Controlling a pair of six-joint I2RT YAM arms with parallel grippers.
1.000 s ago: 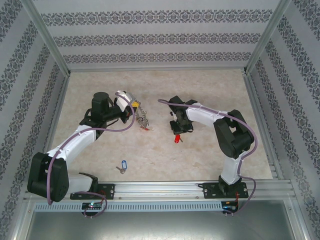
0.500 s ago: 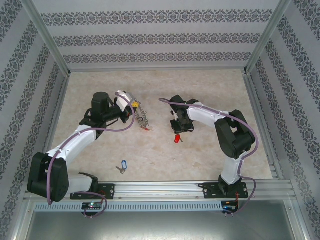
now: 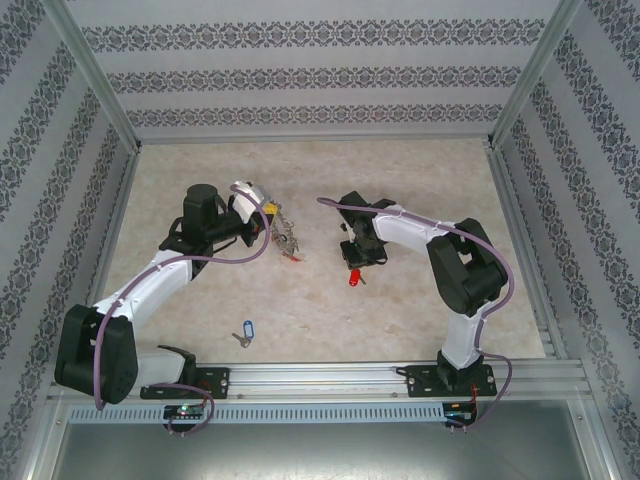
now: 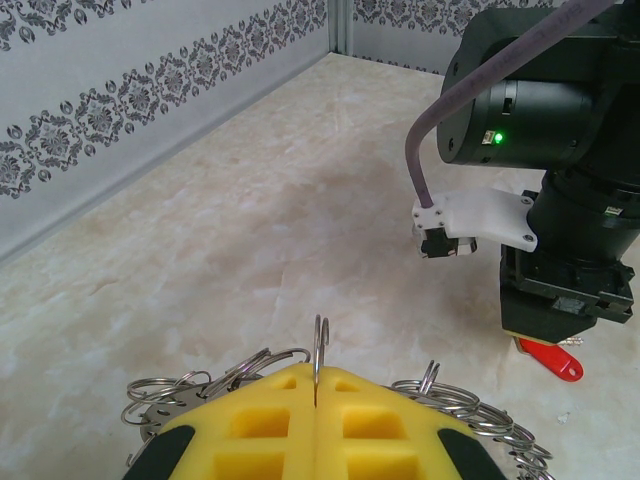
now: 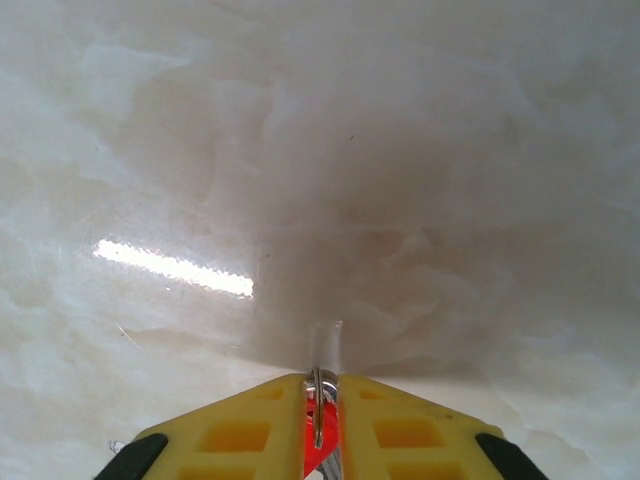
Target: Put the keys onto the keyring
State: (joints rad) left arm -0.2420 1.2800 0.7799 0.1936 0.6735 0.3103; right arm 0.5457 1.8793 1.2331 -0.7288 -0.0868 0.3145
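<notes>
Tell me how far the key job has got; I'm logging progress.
Done: the left gripper is shut on the keyring. In hand: the right gripper is closing on the red-tagged key. Left: threading that key, then the blue-tagged key, lying on the table.

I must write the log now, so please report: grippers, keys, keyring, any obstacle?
Left gripper shut on keyring. Right gripper closing on red-tag key. Blue-tag key loose near left arm base. Bare table between the grippers.

Cream marbled table (image 3: 420, 190), grey walls (image 3: 320, 60) with dark damask bands, yellow pads (image 4: 255, 425), silver keyring (image 3: 286, 239), red tag (image 3: 354, 277), blue tag (image 3: 247, 327).
</notes>
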